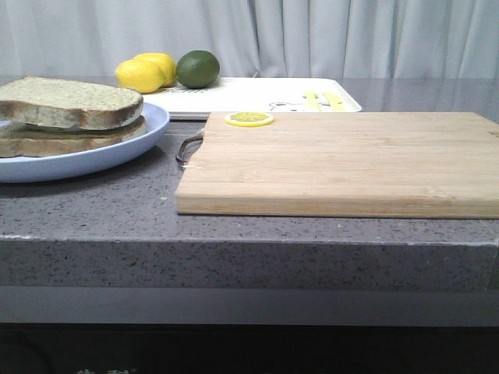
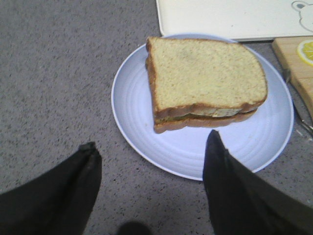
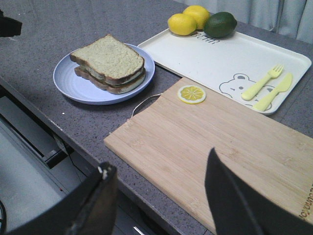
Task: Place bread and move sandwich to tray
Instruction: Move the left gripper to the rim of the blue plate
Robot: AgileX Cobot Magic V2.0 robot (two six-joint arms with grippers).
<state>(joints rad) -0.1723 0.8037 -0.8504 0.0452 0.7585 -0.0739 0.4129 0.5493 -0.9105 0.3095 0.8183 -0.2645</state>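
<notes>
— Where's the sandwich (image 3: 109, 64) right now?

— On the round light-blue plate (image 3: 73, 83), near the bench's (image 1: 117, 206) front left corner. The top bread slice (image 2: 205, 73) lies flat on the stack, a pale filling showing between the crusts.

— And the tray (image 3: 225, 61)?

— Along the bench's back edge, behind the wooden cutting board (image 3: 220, 142). Two lemons (image 3: 188, 19) and an avocado (image 3: 220, 24) sit at its left end, a yellow toy fork (image 3: 261, 82) and knife (image 3: 274, 92) at its right end.

— Anything on the board?

— Only a lemon slice (image 3: 191, 94), at its back left corner.

— The grippers?

— Left gripper (image 2: 149, 147) hangs short of the plate, to its front left, fingers spread, gripping nothing. Right gripper (image 3: 159, 169) hangs short of the board's front edge, fingers likewise parted and empty.
</notes>
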